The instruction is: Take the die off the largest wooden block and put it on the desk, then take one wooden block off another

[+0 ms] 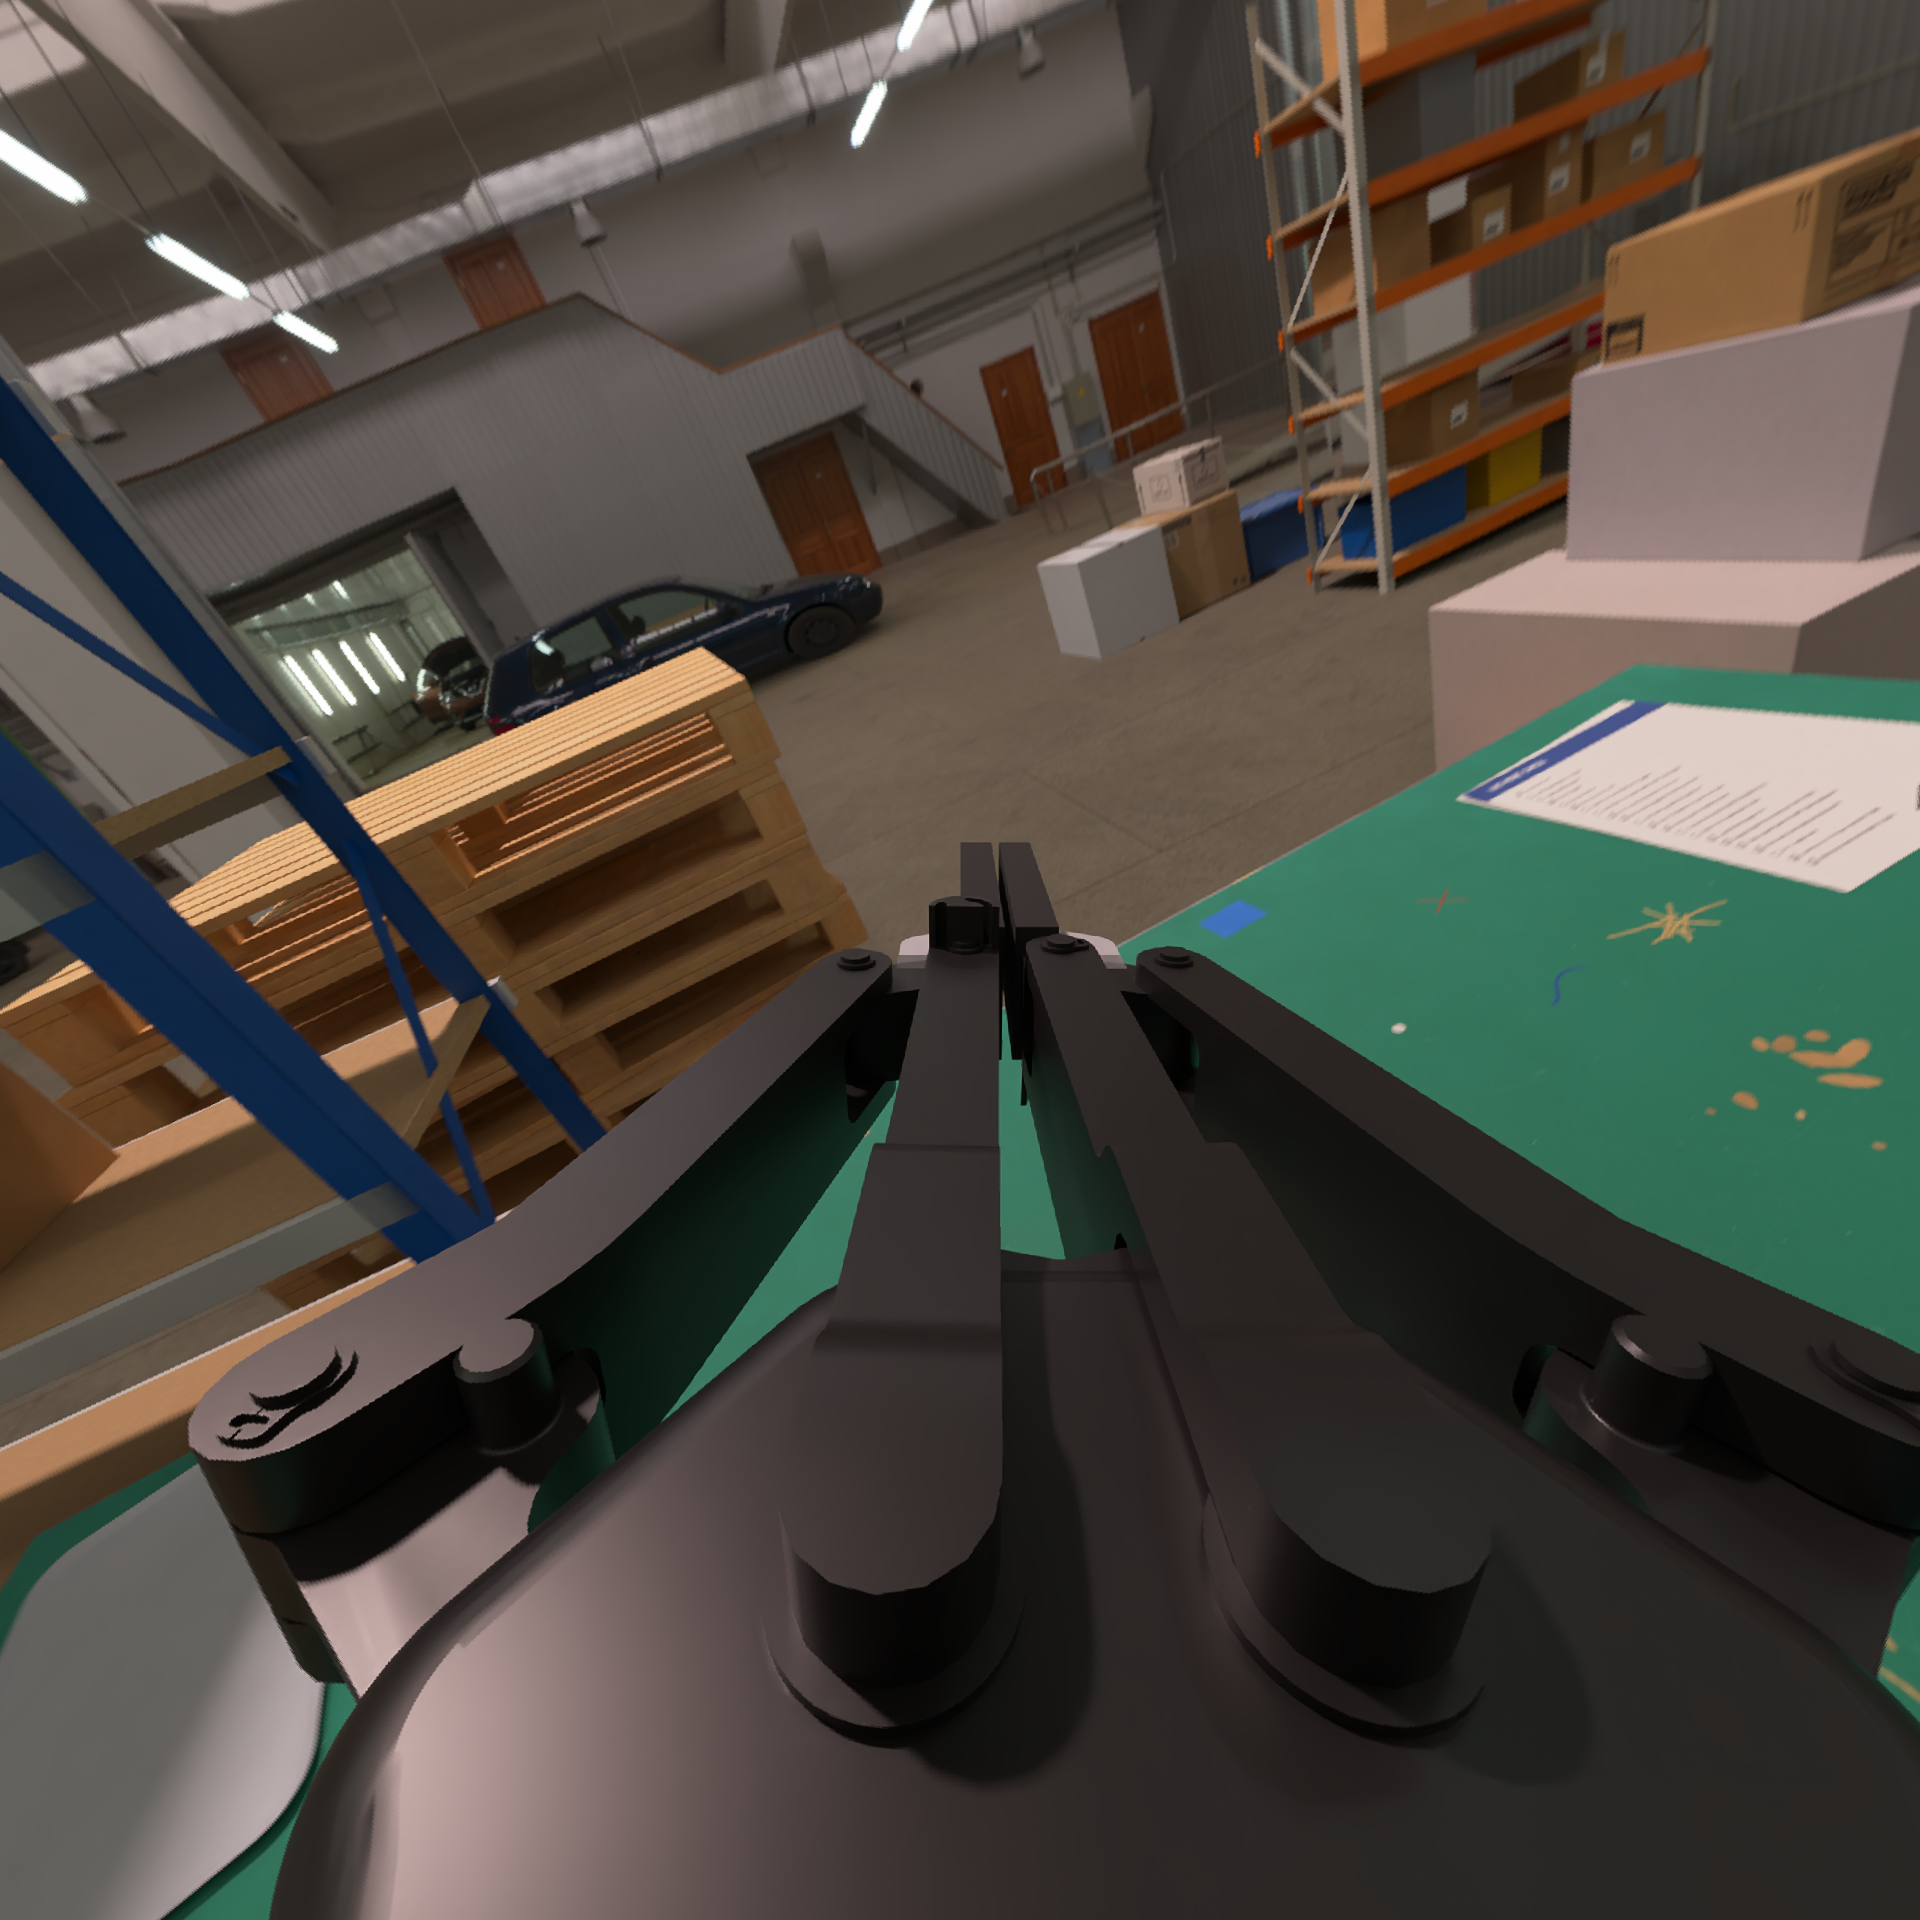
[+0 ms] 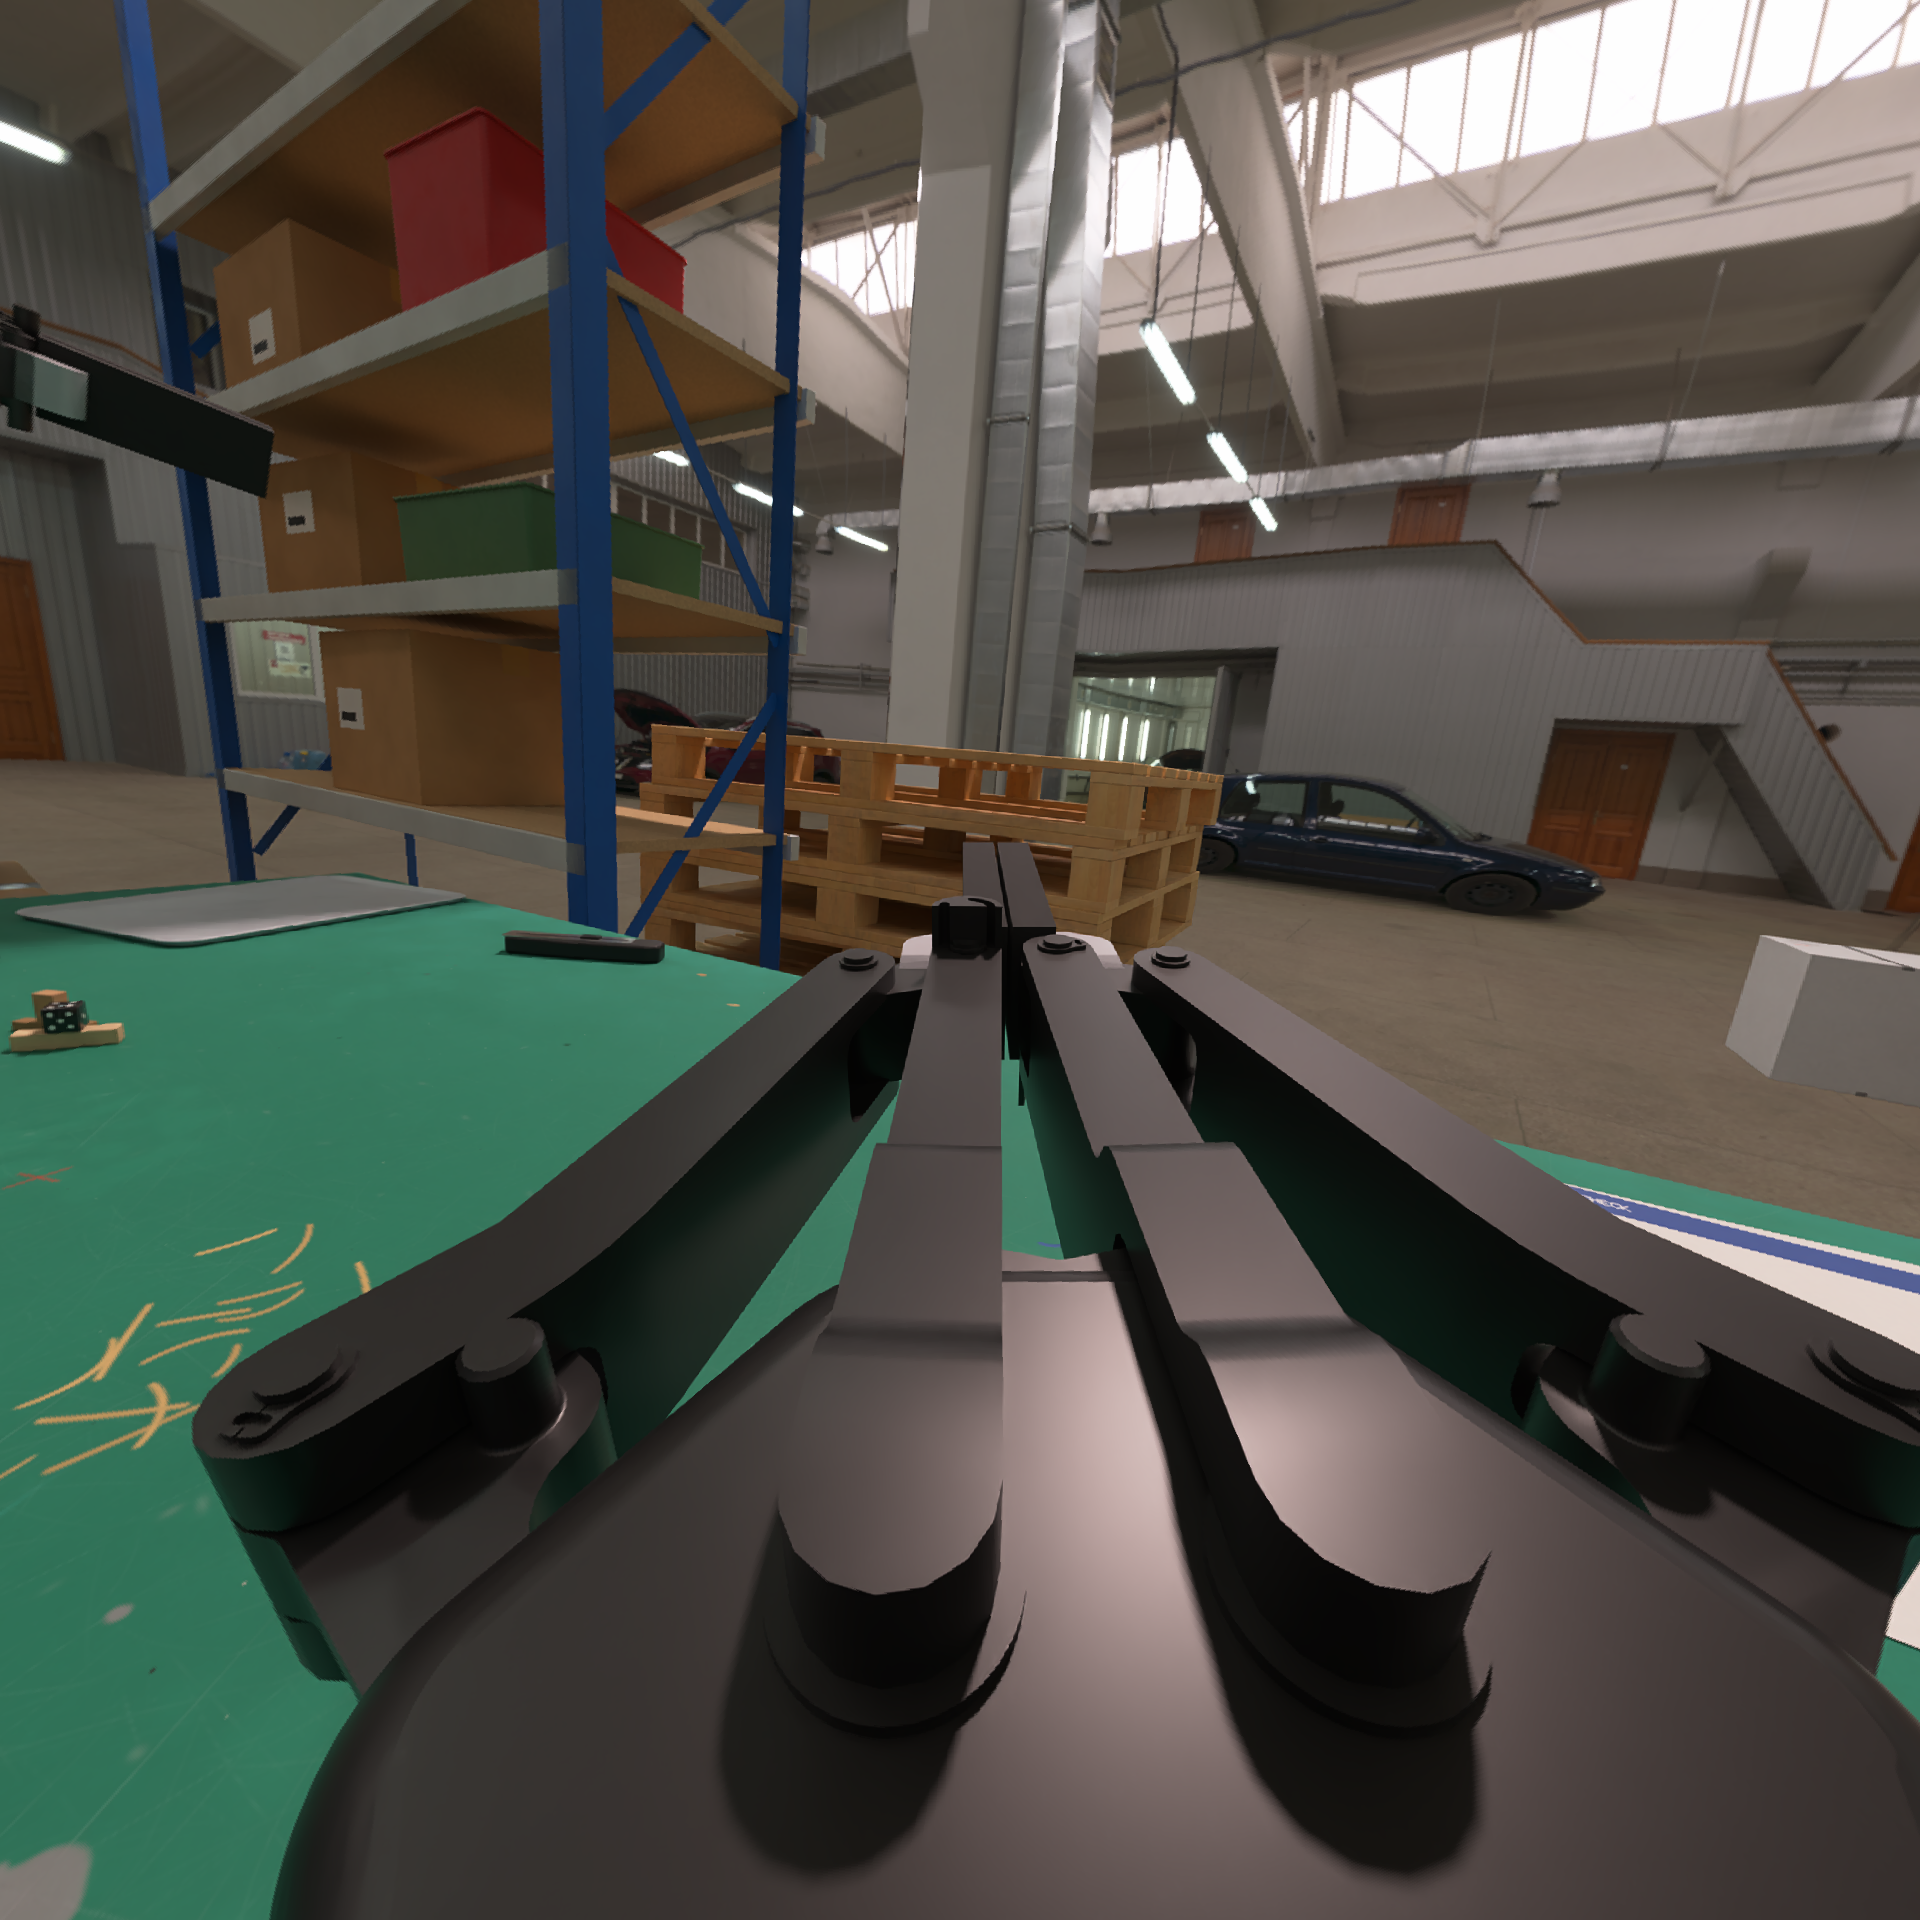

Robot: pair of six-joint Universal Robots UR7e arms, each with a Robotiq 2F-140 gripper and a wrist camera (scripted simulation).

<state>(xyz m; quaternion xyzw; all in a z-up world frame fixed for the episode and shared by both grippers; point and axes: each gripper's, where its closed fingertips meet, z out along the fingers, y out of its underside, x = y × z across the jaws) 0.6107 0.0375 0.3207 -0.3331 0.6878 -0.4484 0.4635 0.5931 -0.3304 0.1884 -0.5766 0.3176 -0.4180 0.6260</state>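
In the right wrist view a small dark die (image 2: 64, 1016) sits on a flat wooden block (image 2: 73, 1035) at the far left of the green desk (image 2: 416, 1091). A smaller wooden block (image 2: 47, 1000) stands just behind the die; what it rests on I cannot tell. My right gripper (image 2: 1000, 868) is shut and empty, held above the desk far to the right of the blocks. My left gripper (image 1: 1000, 868) is shut and empty, pointing past the desk's far edge. The left wrist view shows neither the die nor the blocks.
A grey tray (image 2: 239, 906) and a black flat tool (image 2: 584, 945) lie at the desk's far side. A printed sheet (image 1: 1704, 790) lies on the desk at the right. The other arm (image 2: 135, 410) reaches in at upper left. A grey tray (image 1: 145, 1683) shows at lower left.
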